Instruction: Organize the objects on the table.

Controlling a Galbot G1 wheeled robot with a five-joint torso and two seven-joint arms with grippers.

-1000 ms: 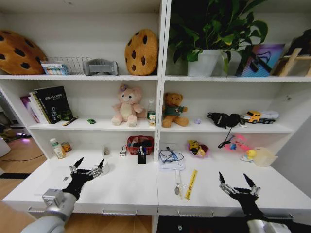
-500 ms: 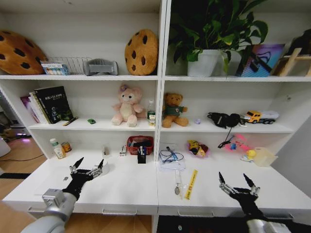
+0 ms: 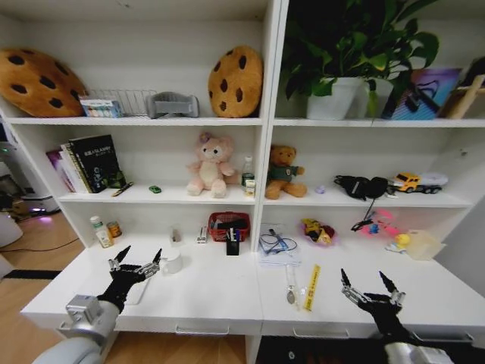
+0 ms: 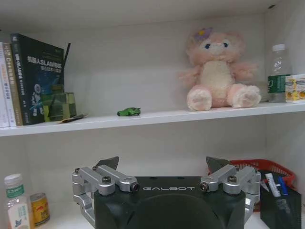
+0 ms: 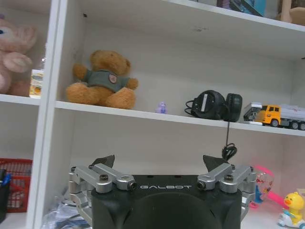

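Note:
The white table (image 3: 212,292) carries small objects: a white cup (image 3: 172,262), a yellow ruler (image 3: 311,287), a small metal piece (image 3: 291,290), papers with a cable (image 3: 276,246), and a black holder of pens (image 3: 233,241) (image 4: 276,183). A round tin (image 3: 114,229) (image 4: 39,209) stands at the back left. A tiny green toy car (image 3: 154,189) (image 4: 129,112) sits on the shelf above. My left gripper (image 3: 142,252) (image 4: 163,164) hovers open over the table's left part, just left of the cup. My right gripper (image 3: 362,275) (image 5: 159,161) hangs open near the front right, right of the ruler.
A red basket (image 3: 229,225) and a small bottle (image 3: 98,231) stand at the back of the table. Plush toys (image 3: 212,164), books (image 3: 91,163), headphones (image 5: 214,106) and a toy truck (image 3: 415,182) fill the shelf. Colourful toys (image 3: 379,224) sit at the back right.
The whole picture has shifted to the right, so the camera has turned or moved a little. Both grippers keep their pose and stay open.

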